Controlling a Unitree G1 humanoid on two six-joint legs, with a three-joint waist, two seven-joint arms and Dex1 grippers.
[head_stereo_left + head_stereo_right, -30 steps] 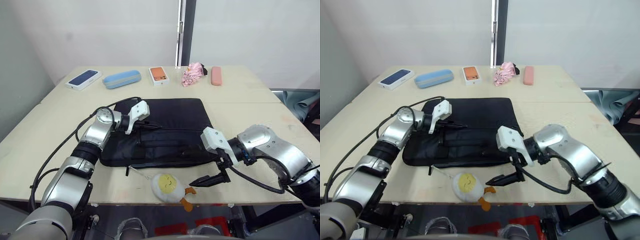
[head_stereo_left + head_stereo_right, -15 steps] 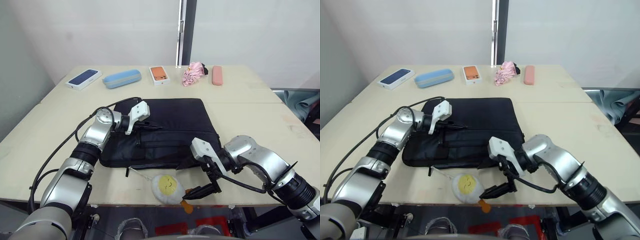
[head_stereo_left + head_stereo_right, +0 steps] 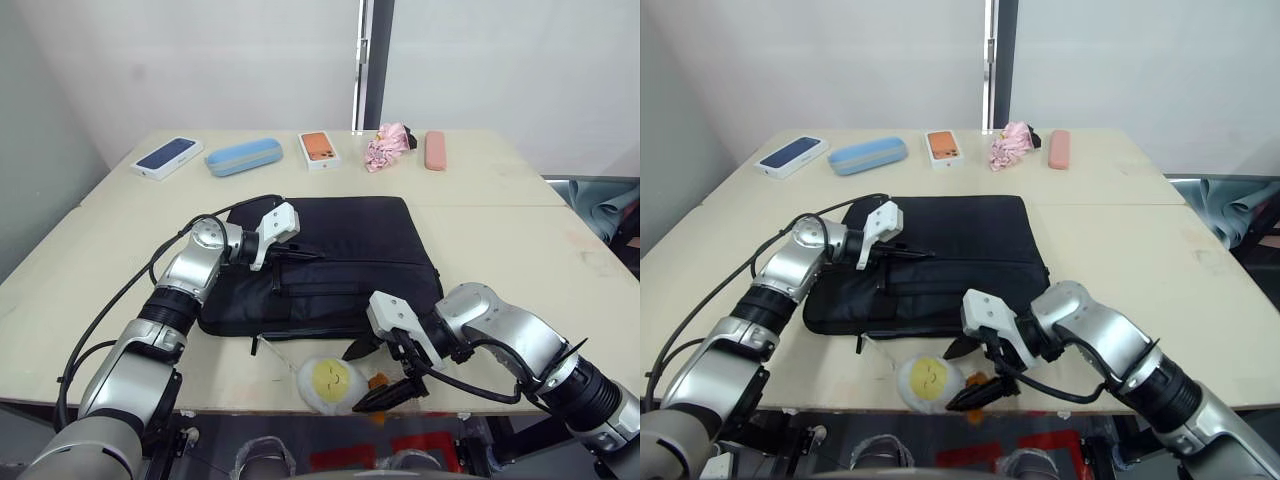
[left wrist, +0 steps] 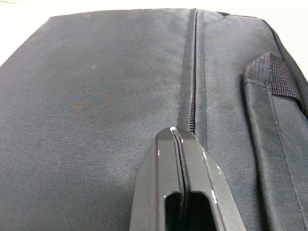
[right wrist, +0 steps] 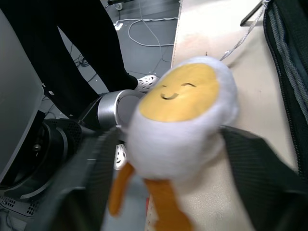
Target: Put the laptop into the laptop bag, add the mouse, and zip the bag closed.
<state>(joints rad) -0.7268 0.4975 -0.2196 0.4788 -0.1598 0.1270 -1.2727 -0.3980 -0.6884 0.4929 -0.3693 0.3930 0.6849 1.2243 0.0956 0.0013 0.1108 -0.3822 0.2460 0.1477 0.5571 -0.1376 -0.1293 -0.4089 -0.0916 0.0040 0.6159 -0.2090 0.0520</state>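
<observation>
Step in hand, as judged: zipping of the laptop bag (image 3: 330,265). The laptop and the mouse are presumed already inside; neither is listed as seen.

Laptop bag: large flat black fabric sleeve, lying at the middle of the table (image 3: 500,190), its near edge close to the table's front edge. A zip line is seen running along the top panel in the left wrist view, with a webbing handle beside it. A thin cord leads from the near edge to the egg charm (image 3: 332,383), a soft white-and-yellow plush with a smiling face and orange dangling bits, resting at the table's front edge.

Left gripper (image 4: 179,159): fingers pressed together, nothing visibly between them, tips laid near the middle of the bag just beside the zip line.

Right gripper (image 3: 372,375): fingers spread apart to either side of the egg charm, not yet closed on it.

Next move, as judged: closure on the charm or its cord is called for, then a steady pull along the zip while the bag is held down by the left gripper.

Back of table: blue case, phone boxes, pink items, well apart from the bag.
</observation>
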